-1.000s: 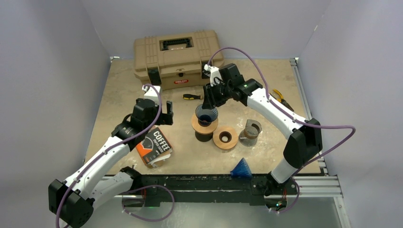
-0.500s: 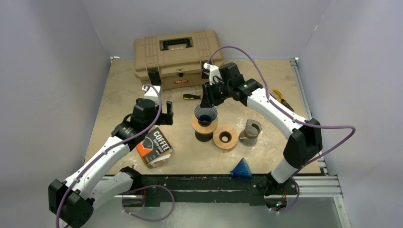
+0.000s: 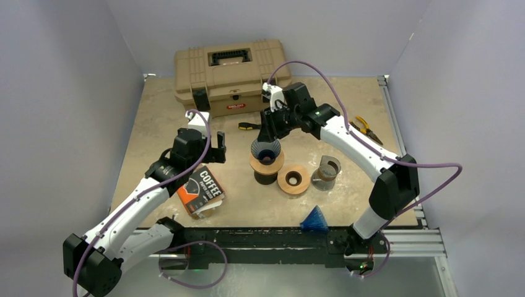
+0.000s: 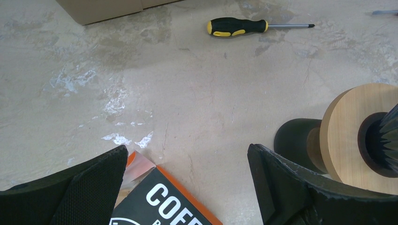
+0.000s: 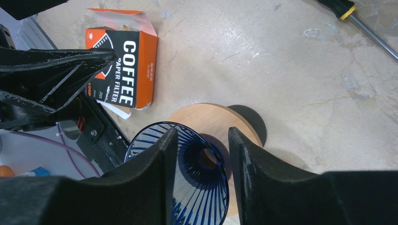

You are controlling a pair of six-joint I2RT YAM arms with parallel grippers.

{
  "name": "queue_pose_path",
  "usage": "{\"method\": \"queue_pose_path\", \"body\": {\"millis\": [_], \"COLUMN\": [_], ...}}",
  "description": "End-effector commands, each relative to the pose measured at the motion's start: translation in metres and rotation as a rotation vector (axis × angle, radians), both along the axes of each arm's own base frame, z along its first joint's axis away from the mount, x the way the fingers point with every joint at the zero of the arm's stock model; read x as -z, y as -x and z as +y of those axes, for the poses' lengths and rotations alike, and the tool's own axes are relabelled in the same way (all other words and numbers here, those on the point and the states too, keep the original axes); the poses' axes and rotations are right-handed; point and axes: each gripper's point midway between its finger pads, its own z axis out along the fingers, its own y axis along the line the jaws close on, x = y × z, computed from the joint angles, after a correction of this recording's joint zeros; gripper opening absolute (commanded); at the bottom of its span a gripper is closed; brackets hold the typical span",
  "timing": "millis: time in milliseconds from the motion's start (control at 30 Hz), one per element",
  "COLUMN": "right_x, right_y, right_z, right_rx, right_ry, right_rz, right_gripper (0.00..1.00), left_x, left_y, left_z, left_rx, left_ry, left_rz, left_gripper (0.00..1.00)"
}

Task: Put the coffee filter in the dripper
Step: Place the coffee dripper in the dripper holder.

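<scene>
Over the last second: shifted the dripper (image 3: 266, 148) a little to the left, with the right jaws opening around its wall and moving along with it. Left it sitting slightly off centre over the wooden stand (image 3: 277, 166), so that a bit more of the disc's right side shows from above. Only a small drift.

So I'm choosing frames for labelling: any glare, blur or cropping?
Top external: soft, even light, no glare. Left wrist: the table shows pale patches, sheen or stains, and the blue dripper is cut by the right edge. Right wrist: bright glare on the table; the dark fingers loom large, hiding part of the dripper.
</scene>
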Motion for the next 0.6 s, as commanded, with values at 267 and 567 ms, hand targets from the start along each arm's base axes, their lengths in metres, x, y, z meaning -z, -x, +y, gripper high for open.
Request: {"method": "queue_pose_path", "body": {"millis": [267, 567], "right_x": [-0.052, -0.051], "right_y": [-0.007, 0.004], "right_z": [-0.011, -0.022], "right_rx": [0.114, 0.144], "right_ry": [-0.085, -0.124], "right_rz": [-0.147, -0.149], "right_gripper": [0.74, 0.83], "left_x": [-0.021, -0.028], "left_y": [-0.003, -0.001], "left_z": [-0.001, 0.002], "left_rx": [-0.001, -0.017], "left_ry": [0.035, 0.045], "left_rz": [-0.055, -0.071], "left_gripper": [0.99, 0.99]}}
